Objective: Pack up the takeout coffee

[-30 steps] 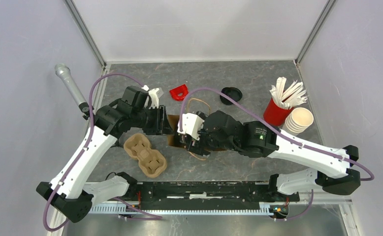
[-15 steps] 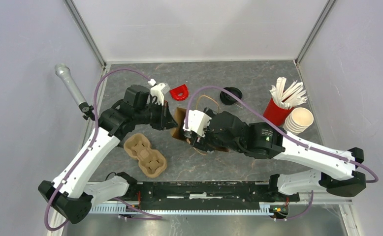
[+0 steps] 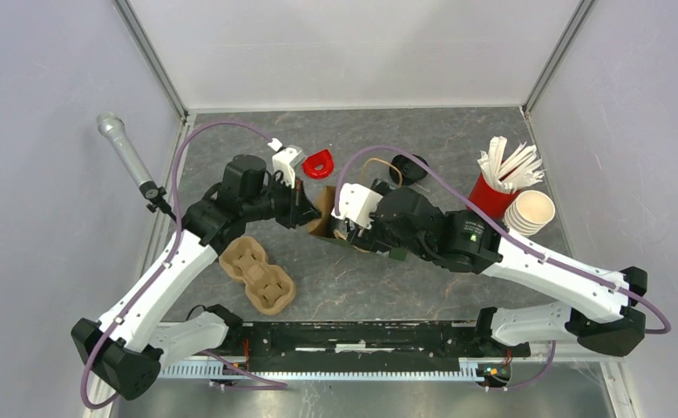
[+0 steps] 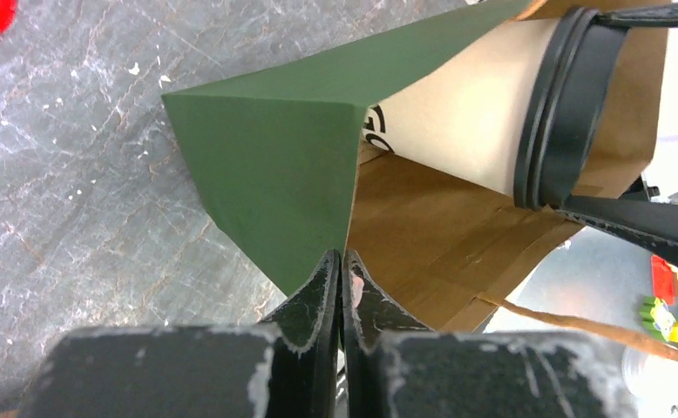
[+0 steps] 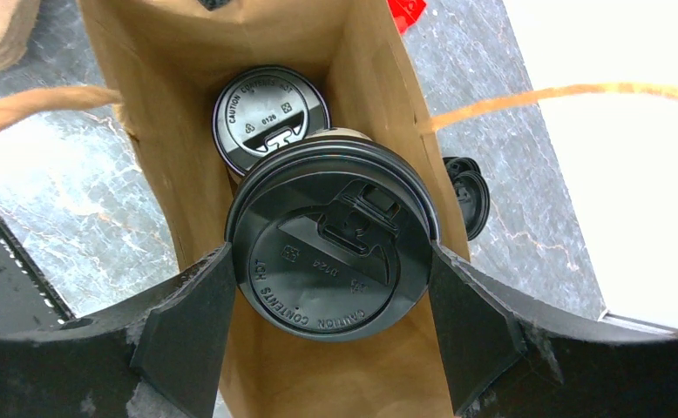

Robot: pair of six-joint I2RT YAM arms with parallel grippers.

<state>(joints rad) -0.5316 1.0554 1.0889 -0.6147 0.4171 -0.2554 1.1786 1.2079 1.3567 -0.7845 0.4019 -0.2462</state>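
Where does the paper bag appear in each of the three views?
Top: bag in the middle, between the two wrists.
Left wrist: bag at centre, green outside, brown inside, edge pinched by the left gripper.
Right wrist: bag fills the middle, around the cup.
Shared landmark: red piece, behind the bag from above, top left corner in left wrist, top edge in right wrist.

We note the left gripper (image 4: 342, 272) pinched tight on the rim of the green bag (image 4: 266, 157); a black-lidded takeout coffee (image 4: 457, 122) sits in its brown-lined mouth.
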